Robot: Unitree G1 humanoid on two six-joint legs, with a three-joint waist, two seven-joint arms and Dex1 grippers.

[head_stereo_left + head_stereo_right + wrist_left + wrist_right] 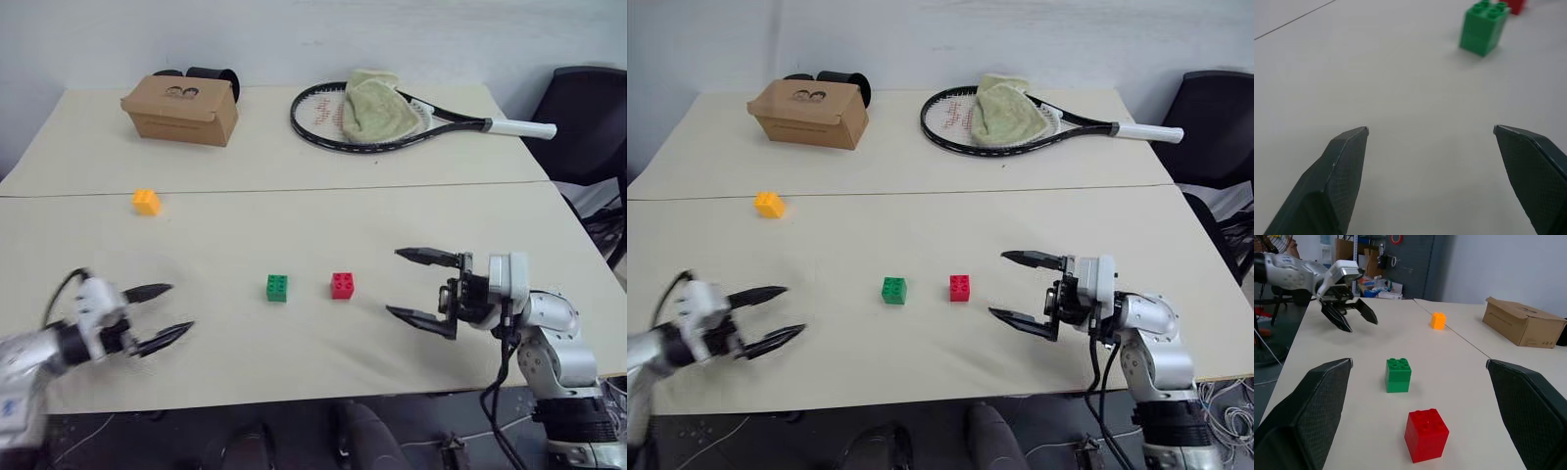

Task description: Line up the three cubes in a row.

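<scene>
- Left gripper hovering low over the near left part of the table, fingers spread wide apart, holding nothing, pointing toward the table's middle.
- Right gripper hanging at the near right, fingers also standing wide apart and empty, pointing across toward the left gripper, its forearm reaching in from the right edge.
- Red cube sitting studs-up just beyond the right gripper's tips, apart from them.
- Green cube sitting studs-up just beside the red one, a gap between; the pair running side to side, parallel to the near edge.
- Orange-yellow cube lying well apart, farther back on the left, near the table's seam, off that line.
- Cubes being equal-sided, no long axis to tell.
- Cardboard box, racket and cloth lying at the far side.
</scene>
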